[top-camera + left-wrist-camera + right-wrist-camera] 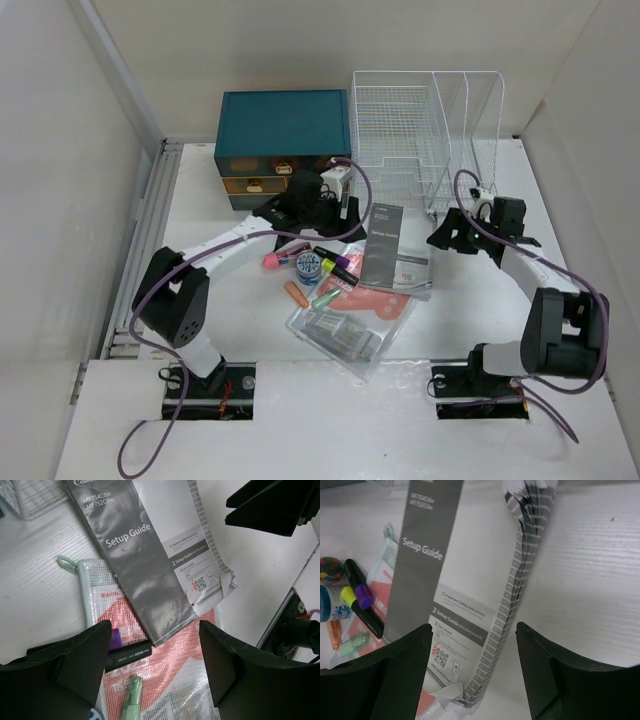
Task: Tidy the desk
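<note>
Booklet [145, 565] on desk [30, 600] — "Setup Guide", MF754Cdw

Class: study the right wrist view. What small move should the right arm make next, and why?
Probably lower the right gripper onto the Setup Guide's striped plastic wrapper edge and close. Its jaws stand open with that edge between them, the booklet lies flat on the desk, and the wire rack just beyond could hold it.
</note>
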`<state>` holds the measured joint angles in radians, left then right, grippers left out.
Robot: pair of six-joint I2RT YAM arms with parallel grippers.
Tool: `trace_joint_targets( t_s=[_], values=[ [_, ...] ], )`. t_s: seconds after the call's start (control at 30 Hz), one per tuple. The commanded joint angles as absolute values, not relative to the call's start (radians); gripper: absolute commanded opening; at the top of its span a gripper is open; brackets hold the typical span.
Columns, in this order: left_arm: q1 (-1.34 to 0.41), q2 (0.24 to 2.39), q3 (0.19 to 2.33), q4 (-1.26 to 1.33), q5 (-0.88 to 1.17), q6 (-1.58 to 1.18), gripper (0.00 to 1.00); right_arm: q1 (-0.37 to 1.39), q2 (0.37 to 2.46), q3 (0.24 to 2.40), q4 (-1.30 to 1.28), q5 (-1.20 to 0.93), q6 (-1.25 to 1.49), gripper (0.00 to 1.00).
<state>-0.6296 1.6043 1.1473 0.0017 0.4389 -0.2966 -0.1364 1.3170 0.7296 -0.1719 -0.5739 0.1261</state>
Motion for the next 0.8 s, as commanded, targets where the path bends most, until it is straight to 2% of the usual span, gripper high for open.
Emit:
trace_joint_targets(
  t_s=[0.0,0.4,0.77],
  values=[
    [-0.650,1.643,1.203,-0.008,0.388,-0.258,0.68,-0.141,1.354,0.758,-0.080,-0.548,0.162,0.73],
    [-0.650,1.833,1.284,-0.008,0.402,-0.256,0.67,-0.141,1.580,0.769,0.017,-0.538,0.195,0.73],
    [-0.704,1.922,1.336,0.002,0.466,-0.256,0.64,-0.141,1.670,0.801,0.067,-0.624,0.239,0.73]
  ],
)
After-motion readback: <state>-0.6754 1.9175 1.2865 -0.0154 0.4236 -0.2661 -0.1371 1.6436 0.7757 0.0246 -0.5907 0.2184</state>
